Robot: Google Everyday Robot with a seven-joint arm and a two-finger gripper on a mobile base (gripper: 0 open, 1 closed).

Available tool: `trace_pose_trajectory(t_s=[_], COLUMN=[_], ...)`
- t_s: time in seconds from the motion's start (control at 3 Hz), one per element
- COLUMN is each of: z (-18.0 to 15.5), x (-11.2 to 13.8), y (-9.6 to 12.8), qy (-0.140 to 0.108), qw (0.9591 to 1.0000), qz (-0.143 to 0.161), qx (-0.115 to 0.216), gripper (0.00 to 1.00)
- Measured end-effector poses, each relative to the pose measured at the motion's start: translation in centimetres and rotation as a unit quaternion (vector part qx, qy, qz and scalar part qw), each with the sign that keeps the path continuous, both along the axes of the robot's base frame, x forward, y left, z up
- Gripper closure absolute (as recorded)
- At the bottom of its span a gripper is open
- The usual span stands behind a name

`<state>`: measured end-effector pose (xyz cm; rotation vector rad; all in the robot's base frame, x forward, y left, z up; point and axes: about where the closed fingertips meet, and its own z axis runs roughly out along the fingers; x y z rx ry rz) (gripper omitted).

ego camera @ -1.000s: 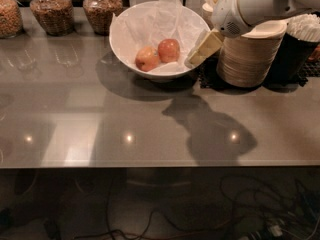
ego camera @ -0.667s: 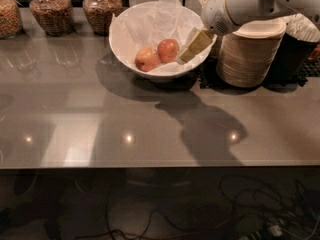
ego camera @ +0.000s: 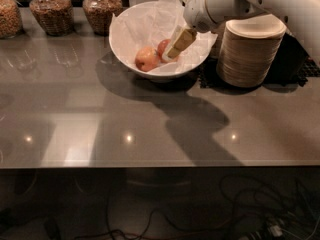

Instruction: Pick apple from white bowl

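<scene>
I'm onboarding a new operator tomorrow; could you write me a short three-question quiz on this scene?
1. True or false: the robot's gripper reaches into the wide glossy white bowl.
2. What lies beside the small smooth orange-red apple in that bowl?
3. The gripper is closest to: A) that apple; B) a glass jar; C) stacked beige bowls.
Key: 1 true; 2 a paler yellowish-pink apple; 3 A.

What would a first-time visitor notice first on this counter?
Probably the white robot arm reaching in from the upper right, its claw dipped into the white bowl at the back of the counter. The claw sits just in front of the apple, with a paler apple to its left. A stack of beige bowls stands right of the bowl.
</scene>
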<state>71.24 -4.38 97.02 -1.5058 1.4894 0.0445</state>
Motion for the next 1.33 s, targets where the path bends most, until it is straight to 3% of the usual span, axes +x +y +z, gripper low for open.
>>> trace_pose_trajectory(t_s=[0.67,1.0,1.33], z=[-3.3,-5.3,-7.3], x=[2.0,2.7,3.2], y=[0.6,0.3,0.2], qy=[-0.007,0.0,0.009], qw=[0.9985,0.9964,0.9932], qz=[0.001,-0.002,-0.001], qx=[-0.054,-0.085,-0.116], gripper=[0.43,0.46,0.4])
